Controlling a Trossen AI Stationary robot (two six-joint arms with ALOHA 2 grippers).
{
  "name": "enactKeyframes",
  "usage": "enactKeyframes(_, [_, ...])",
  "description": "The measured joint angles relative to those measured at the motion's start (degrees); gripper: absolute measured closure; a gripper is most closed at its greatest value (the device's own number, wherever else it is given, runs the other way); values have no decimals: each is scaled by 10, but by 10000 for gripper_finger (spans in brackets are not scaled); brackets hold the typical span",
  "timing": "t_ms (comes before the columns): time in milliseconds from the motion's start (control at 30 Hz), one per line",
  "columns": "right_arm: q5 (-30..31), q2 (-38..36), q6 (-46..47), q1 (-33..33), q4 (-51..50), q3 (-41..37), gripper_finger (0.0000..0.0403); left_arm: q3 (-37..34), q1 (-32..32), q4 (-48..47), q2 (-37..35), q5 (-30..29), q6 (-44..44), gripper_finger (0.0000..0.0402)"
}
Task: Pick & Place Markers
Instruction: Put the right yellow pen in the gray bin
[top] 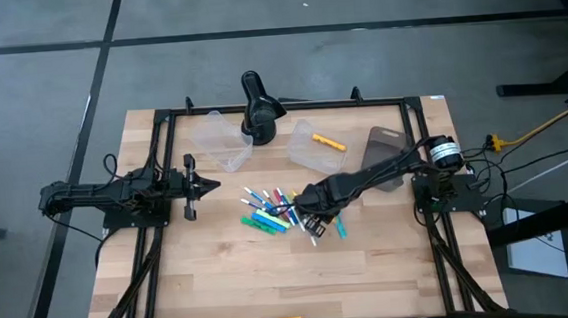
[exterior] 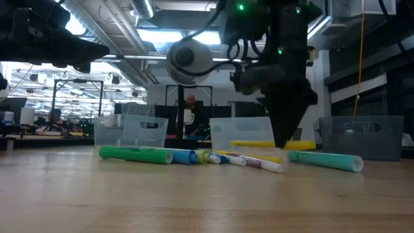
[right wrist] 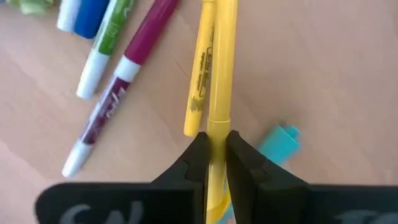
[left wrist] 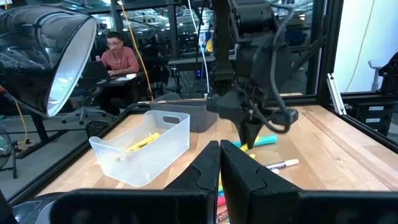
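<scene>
The right gripper [top: 311,215] is low over the wooden counter [top: 223,284], at the right-hand edge of the scattered pile of short, thin marker pens in mixed colours [top: 271,212]. Its 2 dark fingers [right wrist: 198,163] are clamped on a slim yellow marker pen [right wrist: 217,74], which runs forward from between the fingertips and is held above the counter surface. A second yellow pen [right wrist: 200,81] lies on the counter below it. A magenta-and-white marker [right wrist: 115,93] and a green-and-white marker [right wrist: 104,46] lie just beyond that, and a cyan marker cap [right wrist: 280,142] sits close to the other side of the fingers.

Behind the right gripper stands a clear plastic tub [top: 317,145] containing 1 yellow marker [top: 329,142].

The left gripper [top: 212,185] is fully closed, holds nothing, and sits well apart from the marker pile.
</scene>
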Motion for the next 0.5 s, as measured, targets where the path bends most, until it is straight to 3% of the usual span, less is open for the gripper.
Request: enactKeyframes(500, [34,-1,-59,0,-142,132,371,0,0,0,0,0,0,392])
